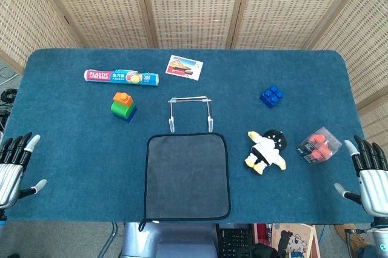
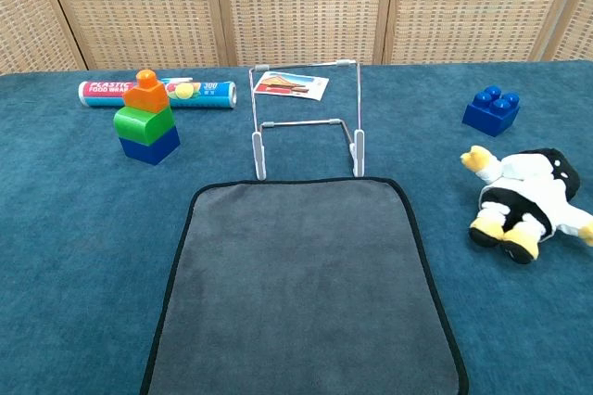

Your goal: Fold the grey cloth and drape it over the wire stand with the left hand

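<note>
Teal felt tabletop: flat grey black-edged cloth unfolded, just before white wire stand. Left hand, right hand at table's side edges, fingers spread, holding nothing.

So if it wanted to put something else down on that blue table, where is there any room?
Bare patches: between the left hand and the grey cloth, and the far right corner behind the blue block. It is crowded around the wire stand, and between the plush toy and right hand.
</note>
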Controlling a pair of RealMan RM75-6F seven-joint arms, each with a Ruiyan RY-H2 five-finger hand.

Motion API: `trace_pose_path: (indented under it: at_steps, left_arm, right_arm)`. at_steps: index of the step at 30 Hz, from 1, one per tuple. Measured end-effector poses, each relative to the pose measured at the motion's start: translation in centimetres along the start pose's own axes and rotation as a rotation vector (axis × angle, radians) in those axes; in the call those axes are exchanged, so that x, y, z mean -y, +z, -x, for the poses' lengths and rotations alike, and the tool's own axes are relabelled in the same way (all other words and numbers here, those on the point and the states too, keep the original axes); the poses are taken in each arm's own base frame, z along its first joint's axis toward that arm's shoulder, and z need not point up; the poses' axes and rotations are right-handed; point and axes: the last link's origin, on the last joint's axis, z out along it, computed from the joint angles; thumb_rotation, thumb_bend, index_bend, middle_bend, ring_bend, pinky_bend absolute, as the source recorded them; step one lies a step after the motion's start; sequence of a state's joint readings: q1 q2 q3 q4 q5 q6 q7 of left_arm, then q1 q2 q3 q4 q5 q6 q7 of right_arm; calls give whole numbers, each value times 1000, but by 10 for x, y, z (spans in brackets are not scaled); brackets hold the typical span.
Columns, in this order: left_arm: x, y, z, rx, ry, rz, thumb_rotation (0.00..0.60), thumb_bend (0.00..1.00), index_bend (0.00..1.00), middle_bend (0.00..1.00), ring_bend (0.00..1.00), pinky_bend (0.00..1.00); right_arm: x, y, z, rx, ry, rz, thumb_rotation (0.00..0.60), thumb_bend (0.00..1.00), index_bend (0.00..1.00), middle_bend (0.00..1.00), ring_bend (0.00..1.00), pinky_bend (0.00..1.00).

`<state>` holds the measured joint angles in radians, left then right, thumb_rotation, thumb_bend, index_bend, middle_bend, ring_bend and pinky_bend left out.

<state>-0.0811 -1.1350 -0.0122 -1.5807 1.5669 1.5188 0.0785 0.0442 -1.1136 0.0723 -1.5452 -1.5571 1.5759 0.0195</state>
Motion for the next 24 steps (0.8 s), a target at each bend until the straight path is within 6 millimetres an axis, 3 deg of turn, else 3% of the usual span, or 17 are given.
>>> trace_pose_path:
  at_steps: [13, 18, 24]
  left_arm:
    - [-4, 4, 6, 9, 12, 28, 600, 179, 0, 0, 0, 0]
    - [-17, 24, 9, -9, 39, 132, 600, 181, 0, 0, 0, 0]
    - [-41, 54, 19, -64, 133, 417, 600, 184, 0, 0, 0, 0]
  right_arm:
    - [-1, 0, -2, -2, 8, 4, 600, 0, 0, 0, 0, 0]
    - [-3, 1, 0, 8, 4, 17, 600, 0, 0, 0, 0, 0]
    - [-3, 4, 1, 7, -22, 38, 600, 0, 0, 0, 0, 0]
